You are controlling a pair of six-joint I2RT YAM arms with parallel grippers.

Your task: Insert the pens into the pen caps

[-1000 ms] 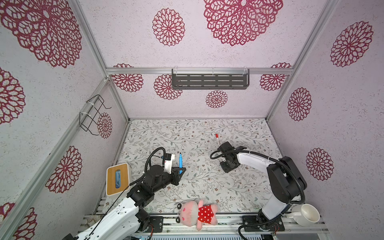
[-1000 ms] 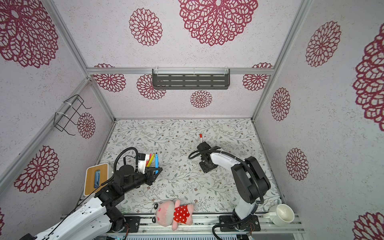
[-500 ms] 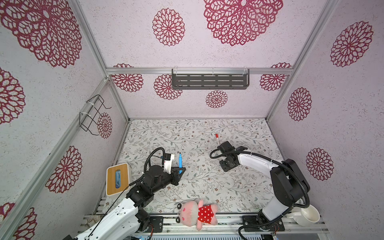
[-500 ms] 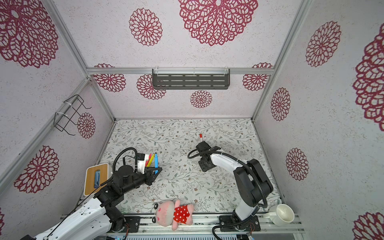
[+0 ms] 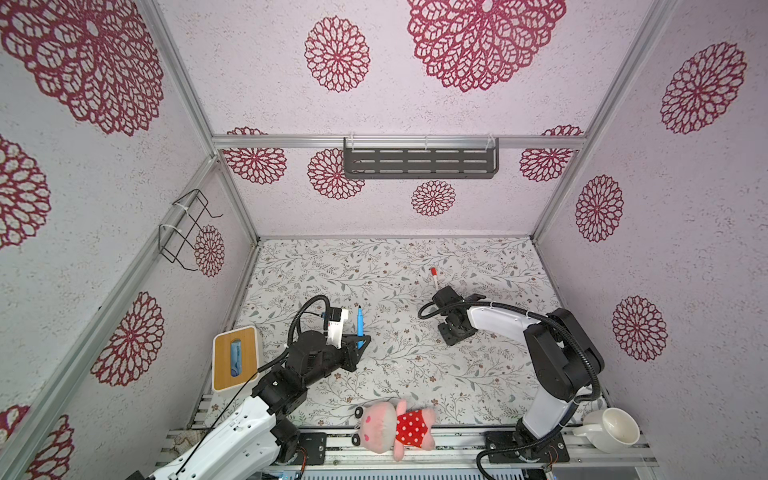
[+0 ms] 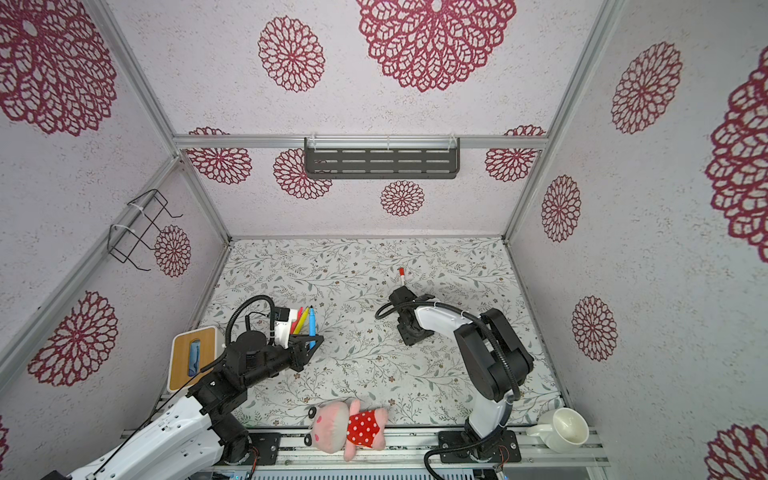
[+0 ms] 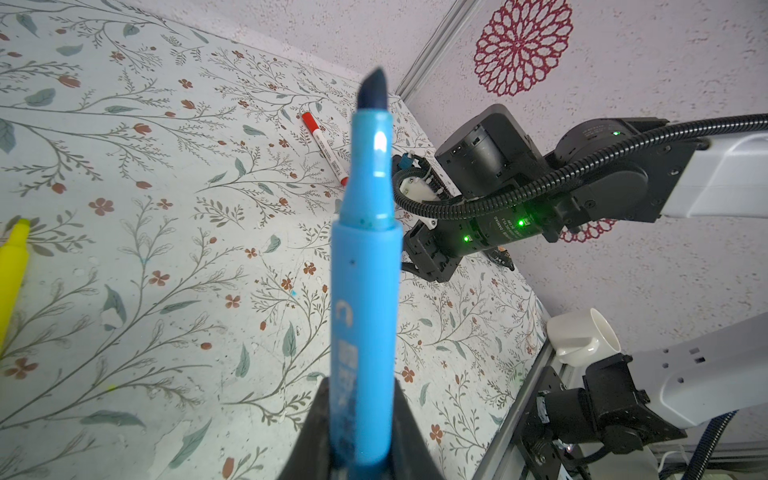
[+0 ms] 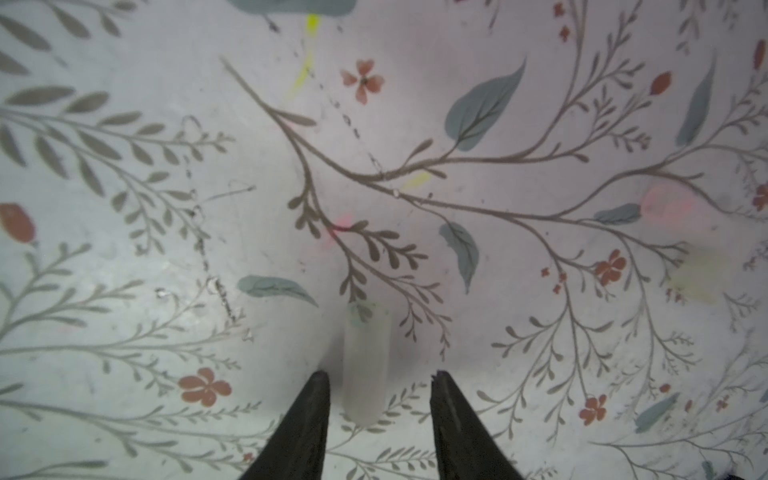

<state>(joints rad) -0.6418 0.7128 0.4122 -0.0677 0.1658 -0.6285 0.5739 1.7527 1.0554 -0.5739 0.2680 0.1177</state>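
left gripper (image 7: 358,399): clamped hard on the blue pen (image 7: 365,270), low on the barrel
blue pen: cap off, dark tip sticking out past the fingers, held clear of the table (image 5: 395,374)
right gripper (image 8: 379,376): nose down at the table, jaws parted, nothing in them
pale tube (image 8: 365,353): blurred, lying flat between those fingers with a gap either side; cap or not, I can't tell
white pen (image 5: 434,277): red at both ends, flat on the table just beyond the right gripper
yellow pen (image 6: 304,316): next to the pink-red pen (image 6: 296,325), right by the left gripper
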